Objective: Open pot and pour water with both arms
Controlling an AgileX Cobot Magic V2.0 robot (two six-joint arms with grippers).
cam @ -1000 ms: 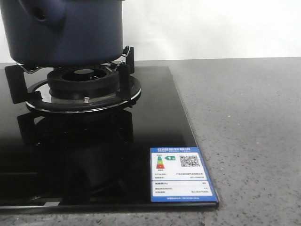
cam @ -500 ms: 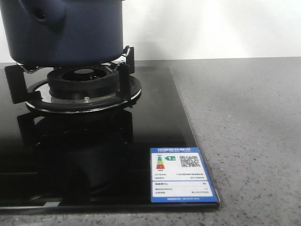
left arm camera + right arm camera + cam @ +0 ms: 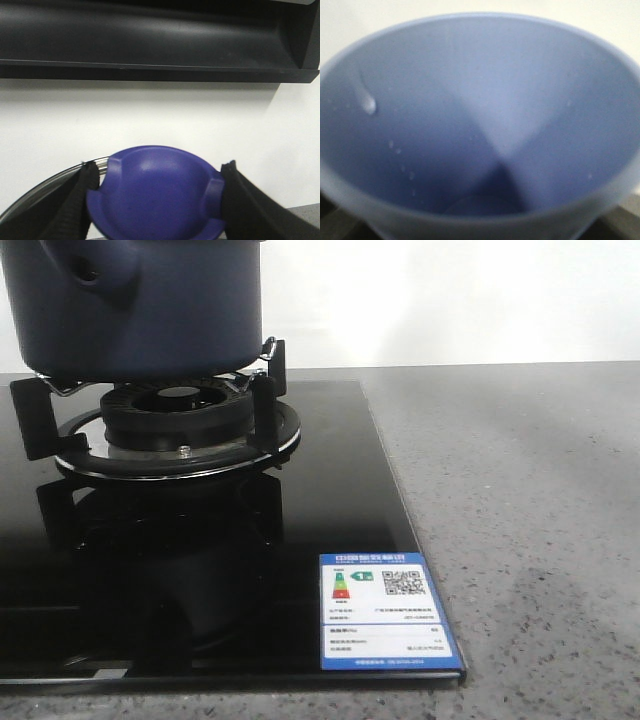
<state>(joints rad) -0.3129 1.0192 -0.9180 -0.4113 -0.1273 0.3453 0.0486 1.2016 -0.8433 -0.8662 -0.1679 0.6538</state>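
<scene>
On the burner grate at the hob's far left: pot upright, axis vertical, side lug facing the camera. Left hand pinches the purple lid knob. Right hand's state: cannot tell; a pale blue cup fills its view, droplets inside.

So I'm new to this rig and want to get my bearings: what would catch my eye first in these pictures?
In the front view, the dark navy pot on the gas burner at upper left, over the glossy black cooktop with its blue energy label at the near corner. In the left wrist view, a purple lid knob sits between black fingers. A pale blue cup, its inside dotted with droplets, fills the right wrist view.
</scene>
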